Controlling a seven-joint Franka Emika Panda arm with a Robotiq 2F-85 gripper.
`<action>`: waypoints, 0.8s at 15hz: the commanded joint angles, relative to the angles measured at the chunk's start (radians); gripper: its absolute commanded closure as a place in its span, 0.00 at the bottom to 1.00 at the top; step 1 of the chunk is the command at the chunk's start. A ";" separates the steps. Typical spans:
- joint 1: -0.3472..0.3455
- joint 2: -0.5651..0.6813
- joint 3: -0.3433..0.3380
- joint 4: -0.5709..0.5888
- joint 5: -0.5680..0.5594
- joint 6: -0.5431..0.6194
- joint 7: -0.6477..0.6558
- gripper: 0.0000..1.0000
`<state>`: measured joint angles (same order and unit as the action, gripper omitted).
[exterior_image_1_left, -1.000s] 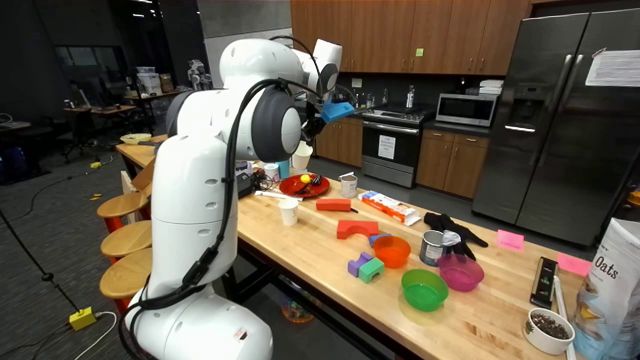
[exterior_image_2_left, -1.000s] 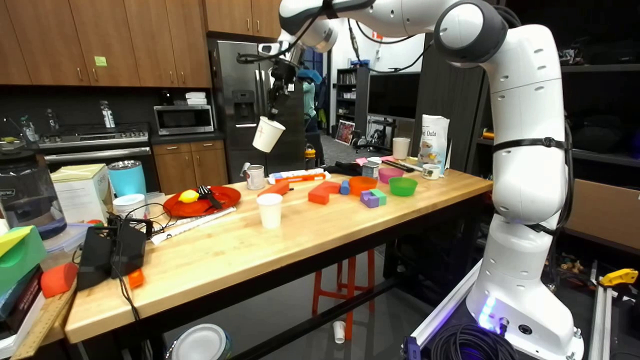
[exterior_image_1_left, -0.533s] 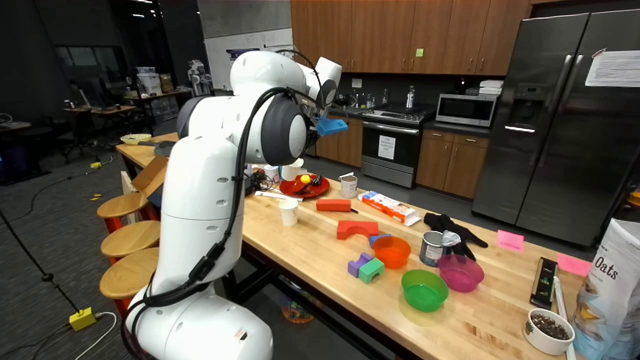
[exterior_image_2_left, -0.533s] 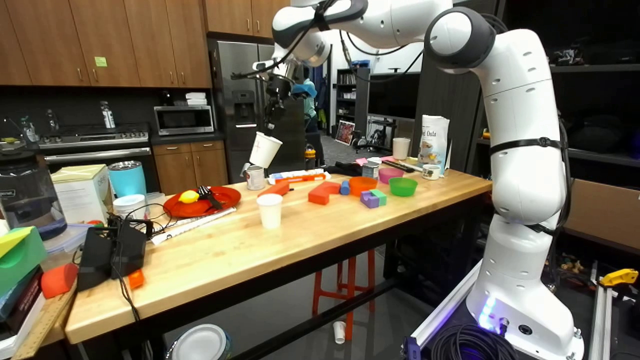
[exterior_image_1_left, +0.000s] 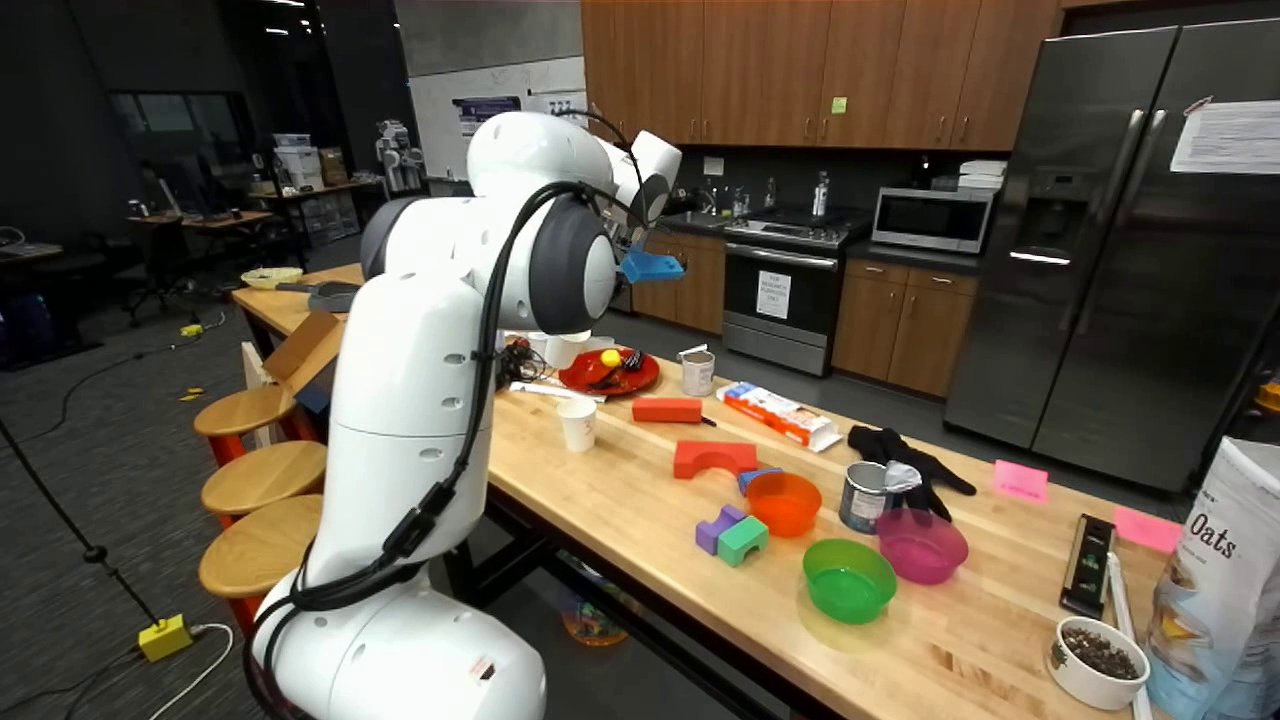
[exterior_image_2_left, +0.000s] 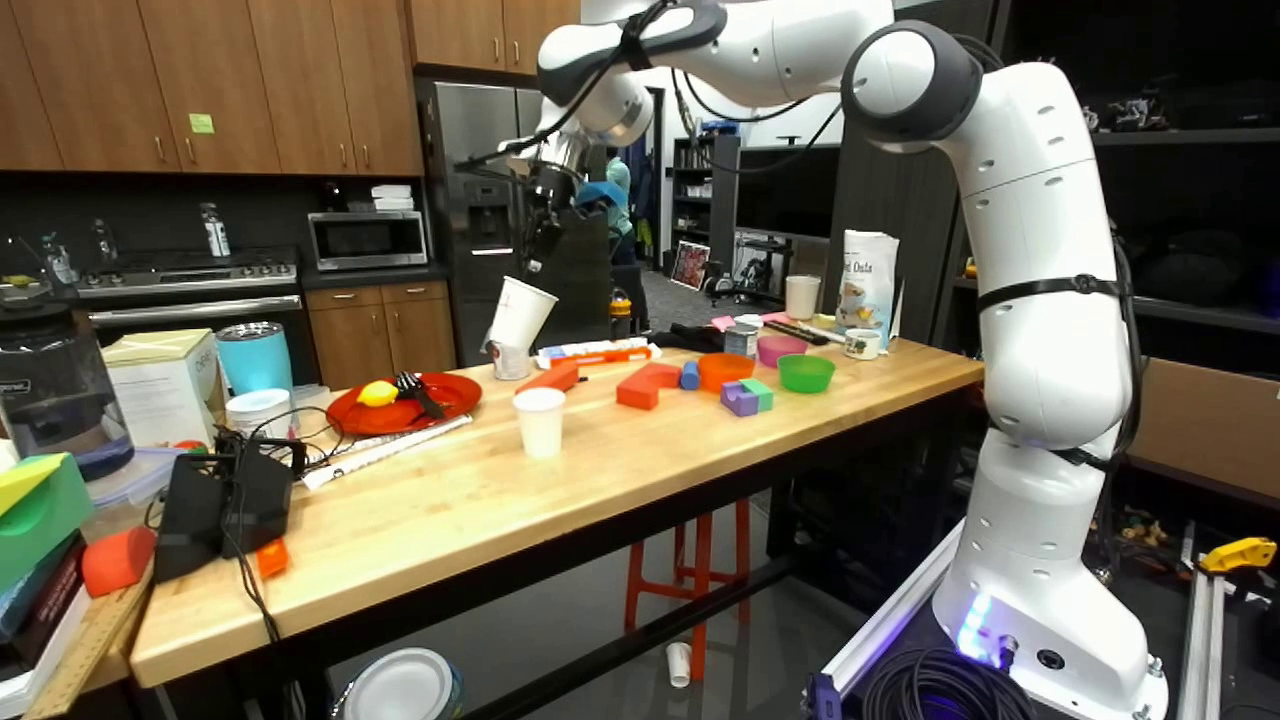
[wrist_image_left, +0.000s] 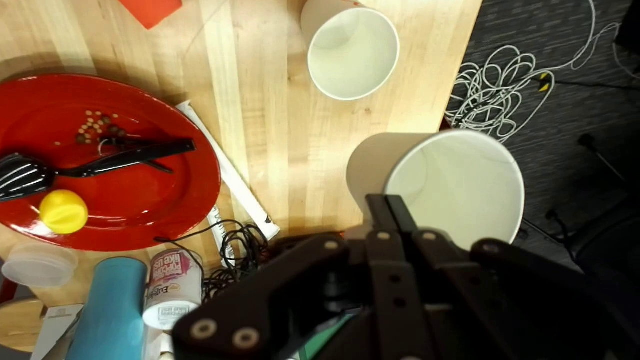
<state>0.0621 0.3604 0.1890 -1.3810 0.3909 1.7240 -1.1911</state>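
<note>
While it hangs in the air in an exterior view, the white cup (exterior_image_2_left: 522, 313) sits just under my gripper (exterior_image_2_left: 537, 265), whose fingertips are pinched together on one side of its rim. Long axis is tilted: base toward lower left, mouth leaning upper right in that view. From the wrist view, fingertips clip the left side of the rim, base points left, mouth faces right and toward me, so nearly the whole body is off to one side of the grip. Key relation, my call: this cup against the standing cup (wrist_image_left: 351, 52), upright on the table (wrist_image_left: 285, 145). Standing one is lower down and apart from the held one, no contact that I can see; it's up and to the left of it in the wrist view, below it in both exterior views. With that lean, I'd judge the tilt and the sideways offset matter more than the height. Red plate (wrist_image_left: 140, 200) is left of both cups in the wrist view. Only this gripper in play, so no nearer hand to pick. Exact height over the table: can't tell.
</note>
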 joint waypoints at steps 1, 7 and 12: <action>-0.002 0.009 0.013 -0.009 0.042 -0.004 0.030 0.99; -0.004 -0.005 0.019 -0.082 0.111 0.023 0.085 0.99; -0.001 -0.041 0.010 -0.154 0.131 0.039 0.177 0.99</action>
<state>0.0652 0.3757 0.2017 -1.4665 0.5078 1.7369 -1.0736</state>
